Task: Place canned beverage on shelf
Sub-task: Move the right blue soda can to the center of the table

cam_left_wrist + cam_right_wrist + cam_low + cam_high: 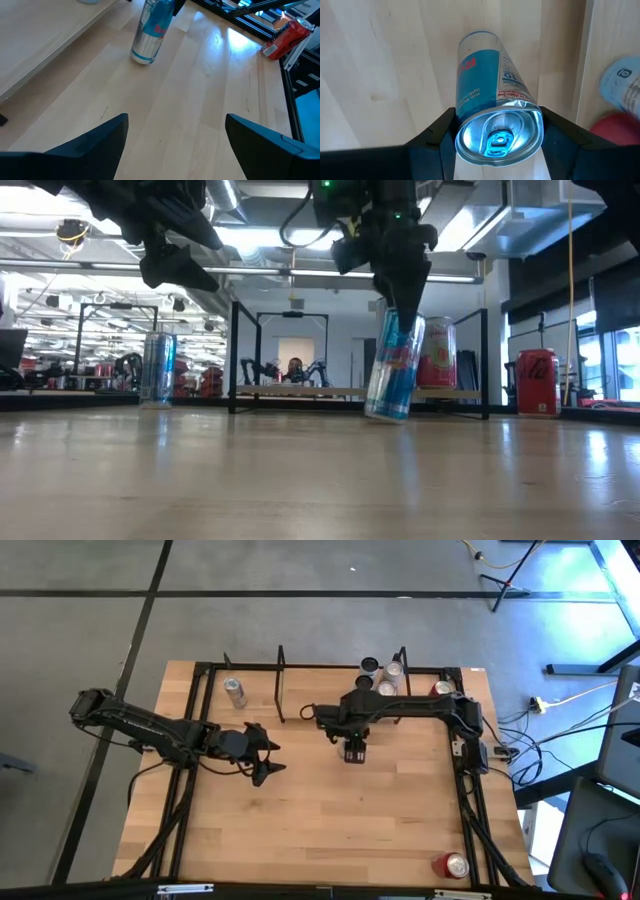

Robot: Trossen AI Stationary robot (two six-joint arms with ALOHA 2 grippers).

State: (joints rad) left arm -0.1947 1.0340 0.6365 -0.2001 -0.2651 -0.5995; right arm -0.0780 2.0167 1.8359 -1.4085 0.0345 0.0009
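Observation:
A slim blue-and-silver can (395, 370) hangs tilted in my right gripper (354, 750), in front of the shelf (300, 391), a light plank between black wire end frames at the table's far edge. The left wrist view shows the can (149, 35) with its base close to the tabletop. My left gripper (265, 755) hovers open above the table to the can's left, with nothing between its fingers (107, 137). My right gripper pinches the can's top end (465, 120) between its two fingers, one on each side just below the rim. The fingers come from above and point down. The can hangs tilted below them. Whether its base (385, 412) touches the tabletop, I cannot tell.
Several cans stand at the shelf's right end (385, 675), one of them red and white (437, 352). A silver-blue can (235, 692) stands left of the shelf. One red can (443, 690) stands to the shelf's right and another (453, 865) stands near the right front corner.

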